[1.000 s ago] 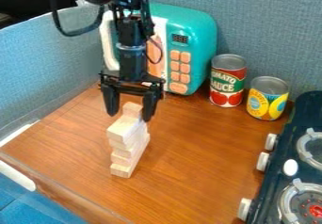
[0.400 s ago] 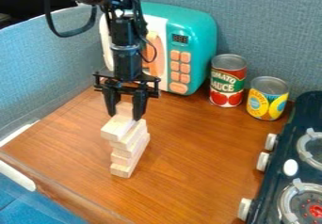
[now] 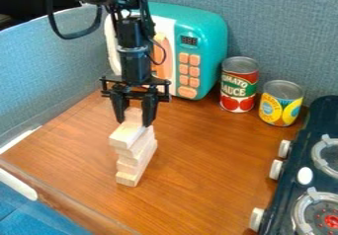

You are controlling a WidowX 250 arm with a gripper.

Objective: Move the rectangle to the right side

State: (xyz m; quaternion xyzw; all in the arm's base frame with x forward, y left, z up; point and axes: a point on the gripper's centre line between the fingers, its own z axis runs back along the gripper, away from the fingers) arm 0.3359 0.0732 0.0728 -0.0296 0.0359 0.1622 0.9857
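The black gripper [image 3: 134, 122] hangs over the far end of a stack of pale wooden blocks [image 3: 136, 162], left of the table's middle. Its two fingers stand on either side of a light wooden rectangle [image 3: 133, 115] at the top of the stack and are shut on it. Just in front of that piece, the upper long block [image 3: 127, 135] juts slightly to the left over the blocks below. The fingers partly cover the sides of the held piece.
A teal toy microwave [image 3: 208, 26] stands behind the arm. To its right are a tomato sauce can [image 3: 238, 85] and a yellow-labelled can [image 3: 280, 103]. A dark toy stove [image 3: 296, 179] lines the right edge, and grey-blue partitions [image 3: 49, 66] rise at the left and back.
The gripper has closed from a wider spread onto the top rectangle. Gripper and upper blocks shifted left, then slightly back to the right, while the lower blocks stayed put.
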